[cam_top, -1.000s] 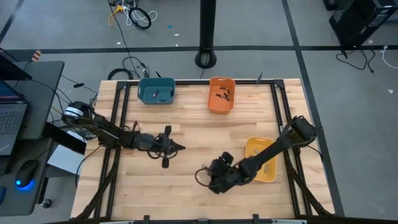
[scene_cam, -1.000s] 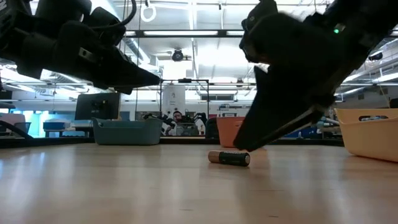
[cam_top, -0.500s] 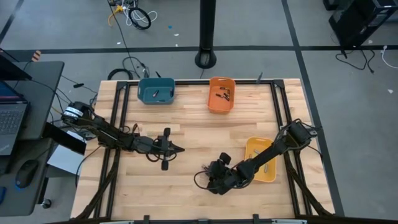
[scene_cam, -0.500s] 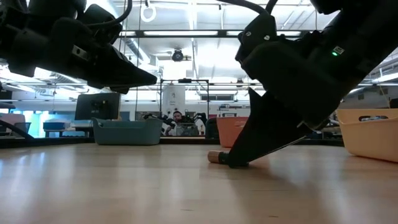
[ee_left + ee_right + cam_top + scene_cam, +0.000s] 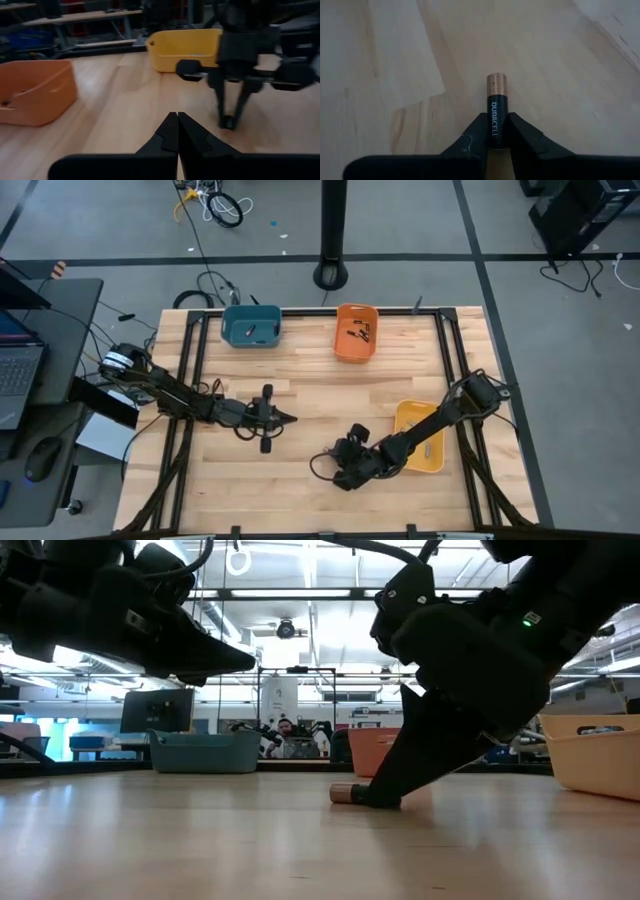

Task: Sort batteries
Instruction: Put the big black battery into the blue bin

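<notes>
One battery (image 5: 496, 107), black with a copper end, lies on the wooden table (image 5: 300, 390) near its front middle. My right gripper (image 5: 496, 142) is down at the table and shut on it; the low view shows the copper end (image 5: 341, 794) poking out beside the fingers. My left gripper (image 5: 290, 418) hovers shut and holding nothing above the table's left middle, and its wrist view (image 5: 177, 117) looks toward the right gripper (image 5: 229, 120). Dark batteries lie in the orange bin (image 5: 356, 332). My right gripper pinches the battery's black body (image 5: 495, 131) between its two fingers, one on each long side, toward the end away from the copper cap. The fingers (image 5: 385, 790) come slanting down from above. The battery lies flat on the table, its copper end (image 5: 496, 82) sticking out ahead.
A teal bin (image 5: 250, 326) and the orange bin stand at the table's far edge. A yellow bin (image 5: 420, 435) sits at the right, under my right arm. Bare wood lies between the two grippers.
My right gripper has sunk a little onto the battery and shut on it; a second ago its fingers stood wide above it. The battery stays on the table.
</notes>
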You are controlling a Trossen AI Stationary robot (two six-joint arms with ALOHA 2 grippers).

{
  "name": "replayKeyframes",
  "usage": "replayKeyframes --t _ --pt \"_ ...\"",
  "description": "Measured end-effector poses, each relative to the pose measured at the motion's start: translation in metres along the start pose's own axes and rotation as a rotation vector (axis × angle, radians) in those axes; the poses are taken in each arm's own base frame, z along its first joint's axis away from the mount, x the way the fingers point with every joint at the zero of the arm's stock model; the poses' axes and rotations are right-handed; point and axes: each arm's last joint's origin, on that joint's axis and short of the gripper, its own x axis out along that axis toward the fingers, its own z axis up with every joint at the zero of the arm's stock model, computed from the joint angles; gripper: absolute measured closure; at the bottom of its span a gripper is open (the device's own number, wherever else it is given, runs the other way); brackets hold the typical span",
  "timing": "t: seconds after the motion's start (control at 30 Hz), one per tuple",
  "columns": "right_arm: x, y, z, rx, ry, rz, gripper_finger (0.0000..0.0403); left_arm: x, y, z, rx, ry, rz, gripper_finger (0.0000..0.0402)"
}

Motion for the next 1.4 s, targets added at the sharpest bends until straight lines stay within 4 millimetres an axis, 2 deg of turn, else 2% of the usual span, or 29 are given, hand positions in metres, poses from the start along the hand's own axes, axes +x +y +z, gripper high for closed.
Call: replayKeyframes --t 0.17,0.37,0.57,0.73,0.97,1.17,1.4 --pt "-0.003 -0.013 0.020 -0.051 0.028 0.028 0.0342 0.002 0.008 0.001 0.001 -0.013 0.033 0.0396" --pt "-0.002 -0.041 0.054 -0.112 -0.008 0.003 0.0342 0.005 0.022 0.006 0.012 -0.046 0.032 0.0396" --pt "0.002 -0.079 0.088 -0.173 -0.027 -0.027 0.0342 -0.001 0.044 0.025 0.021 -0.119 0.059 0.0396" --pt "0.000 -0.113 0.116 -0.224 -0.053 -0.026 0.0342 -0.013 0.067 0.035 0.039 -0.099 0.098 0.0396" --pt "-0.016 -0.151 0.146 -0.291 -0.116 -0.026 0.0342 -0.022 0.093 0.051 -0.071 -0.013 -0.032 0.0390" --pt "-0.030 -0.164 0.172 -0.376 -0.191 -0.033 0.0342 -0.014 0.110 0.062 -0.112 0.146 0.012 0.0338" --pt "-0.040 -0.165 0.194 -0.491 -0.244 -0.028 0.0342 -0.005 0.116 0.072 -0.120 0.150 0.026 0.0248"
